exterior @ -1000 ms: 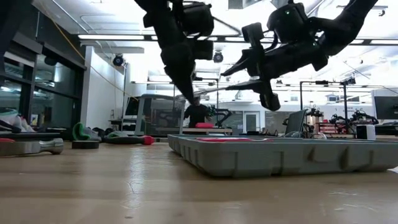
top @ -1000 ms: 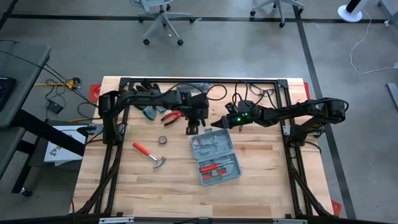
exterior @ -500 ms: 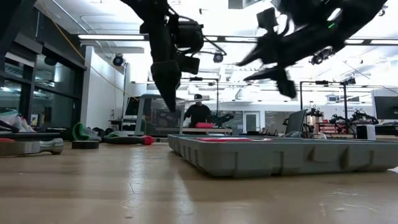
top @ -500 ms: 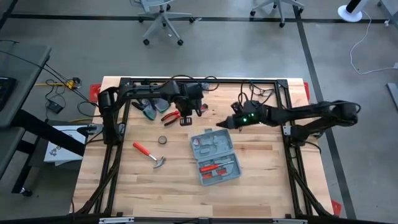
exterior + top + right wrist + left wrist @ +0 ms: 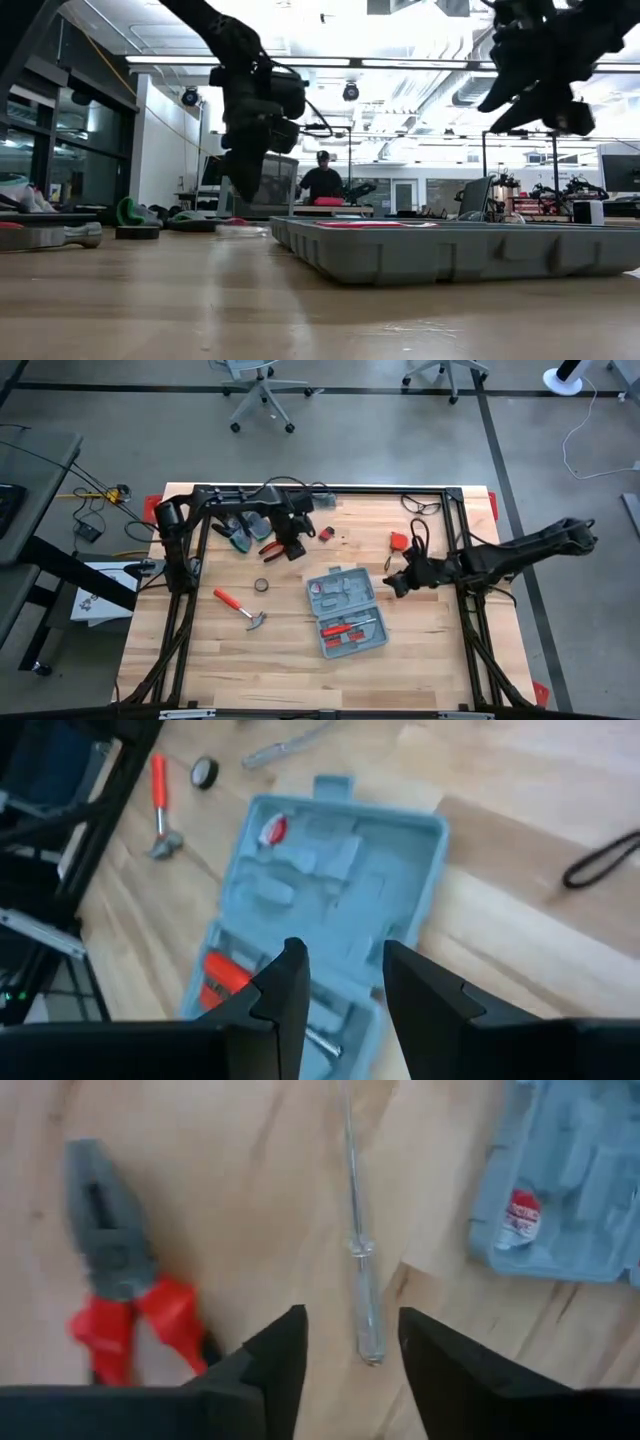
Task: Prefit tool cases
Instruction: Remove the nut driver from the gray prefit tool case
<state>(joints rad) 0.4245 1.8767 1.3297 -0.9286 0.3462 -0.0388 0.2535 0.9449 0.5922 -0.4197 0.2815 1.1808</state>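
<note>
The blue-grey tool case (image 5: pixel 345 612) lies open on the wooden table, its hollow halves up, with red-handled tools in the near half (image 5: pixel 350 630). My left gripper (image 5: pixel 290 553) hangs open, pointing steeply down, at the case's far left. In the left wrist view a clear-handled screwdriver (image 5: pixel 362 1295) lies flat on the table, its handle end just ahead of the gap between my open fingers (image 5: pixel 350 1325). My right gripper (image 5: pixel 392 584) is open above the table just right of the case, which lies beyond its fingers (image 5: pixel 345 955) in the right wrist view.
Red-handled pliers (image 5: pixel 272 547) and dark gloves (image 5: pixel 240 530) lie left of my left gripper. A hammer (image 5: pixel 240 608) and a small black roll (image 5: pixel 261 585) lie left of the case. Two small red things (image 5: pixel 398 541) and black cables (image 5: pixel 415 510) lie toward the far right.
My left gripper has gone toward the table's far left, away from the case, has sunk and has turned about its own line. My right gripper has drawn back from the case's far edge toward the table's right edge.
</note>
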